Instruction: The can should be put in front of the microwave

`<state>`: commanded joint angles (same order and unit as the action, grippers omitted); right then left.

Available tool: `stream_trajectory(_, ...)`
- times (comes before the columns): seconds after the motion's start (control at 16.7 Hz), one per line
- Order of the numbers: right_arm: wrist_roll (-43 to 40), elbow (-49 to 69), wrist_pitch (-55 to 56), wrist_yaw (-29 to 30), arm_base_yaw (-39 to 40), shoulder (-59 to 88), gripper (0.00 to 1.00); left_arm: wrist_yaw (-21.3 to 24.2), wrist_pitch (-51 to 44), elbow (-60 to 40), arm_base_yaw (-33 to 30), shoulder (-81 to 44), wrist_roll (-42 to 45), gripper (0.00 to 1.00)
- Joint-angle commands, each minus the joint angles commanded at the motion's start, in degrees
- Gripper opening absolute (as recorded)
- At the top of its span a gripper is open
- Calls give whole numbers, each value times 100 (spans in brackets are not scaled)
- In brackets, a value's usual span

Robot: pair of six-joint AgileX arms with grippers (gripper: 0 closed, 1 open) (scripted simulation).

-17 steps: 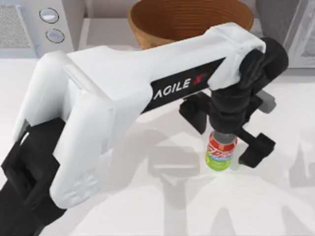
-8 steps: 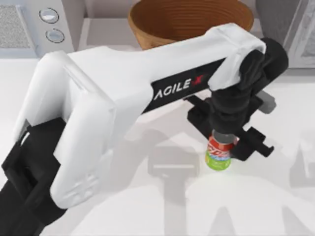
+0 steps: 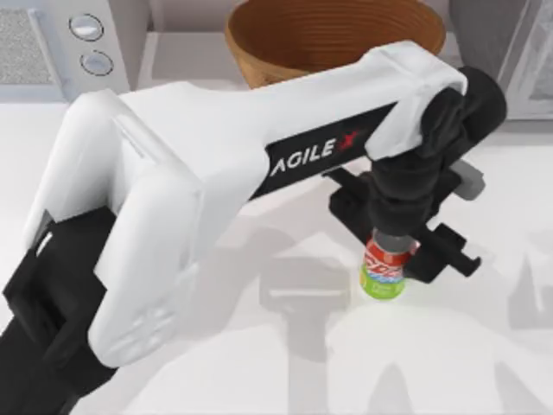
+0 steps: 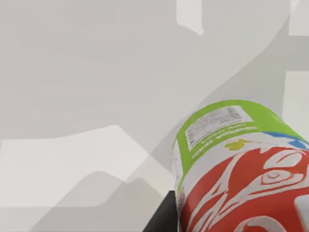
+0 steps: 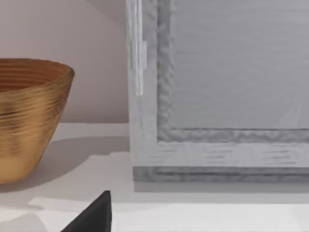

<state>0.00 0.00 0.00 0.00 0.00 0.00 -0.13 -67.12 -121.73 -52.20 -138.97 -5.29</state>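
Our left tool point(image 3: 399, 251) has its black fingers clamped on the can point(image 3: 383, 271), which stands upright on the white worktop point(image 3: 259, 363) right of centre, well in front of the wicker bowl point(image 3: 333, 35). The microwave point(image 3: 52, 43) sits well apart at the back left corner, with a darker grey appliance point(image 5: 217, 92) at the back right. Can't tell whether our right tool point(image 5: 94, 215) is open, since we only catch a dark tip of it.
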Motion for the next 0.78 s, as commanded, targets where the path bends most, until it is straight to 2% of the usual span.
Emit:
stream_trajectory(0.3, 0, 0, 0, 0, 0, 0, 100, 4, -23, -24, 0, 3, 6, 0)
stream_trajectory(0.78, 0, 0, 0, 0, 0, 0, 100, 4, -931, -959, -2, -23, 0, 0)
